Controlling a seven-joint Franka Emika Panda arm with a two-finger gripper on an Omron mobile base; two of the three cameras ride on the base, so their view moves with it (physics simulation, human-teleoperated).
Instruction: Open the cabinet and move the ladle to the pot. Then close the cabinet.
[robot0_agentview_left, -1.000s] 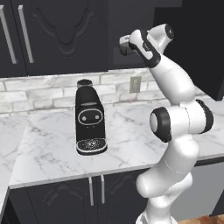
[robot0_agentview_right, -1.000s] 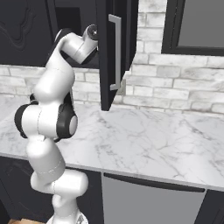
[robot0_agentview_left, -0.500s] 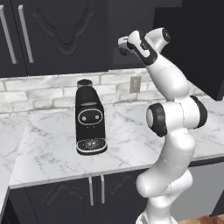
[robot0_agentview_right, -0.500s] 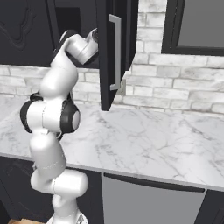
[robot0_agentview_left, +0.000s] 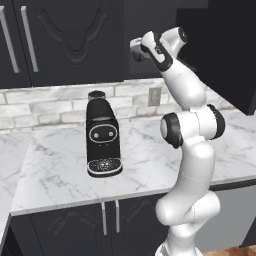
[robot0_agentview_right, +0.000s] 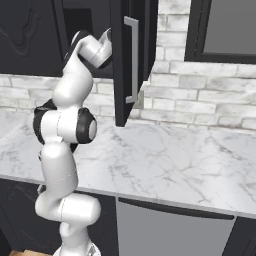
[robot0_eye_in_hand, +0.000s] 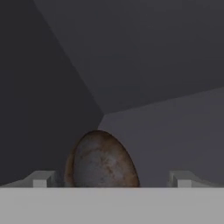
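My gripper (robot0_eye_in_hand: 112, 181) was raised into the open cabinet (robot0_agentview_right: 131, 60), its fingers (robot0_eye_in_hand: 41, 178) spread wide and pinching nothing. Between the two fingertips in the hand view stood the rounded, rust-mottled bowl of the ladle (robot0_eye_in_hand: 103, 159), lying on the cabinet floor toward the rear corner where the dark walls met; whether the fingers touched it could not be told. In the right base view the cabinet door stood swung outward, its long silver bar handle (robot0_agentview_right: 132, 60) facing the camera, with my wrist just beside the door's inner edge. In the left base view a black coffee machine (robot0_agentview_left: 102, 135) stood on the marble counter (robot0_agentview_left: 60, 170), nearer its back edge, below the closed neighbouring cabinet doors (robot0_agentview_left: 65, 40).
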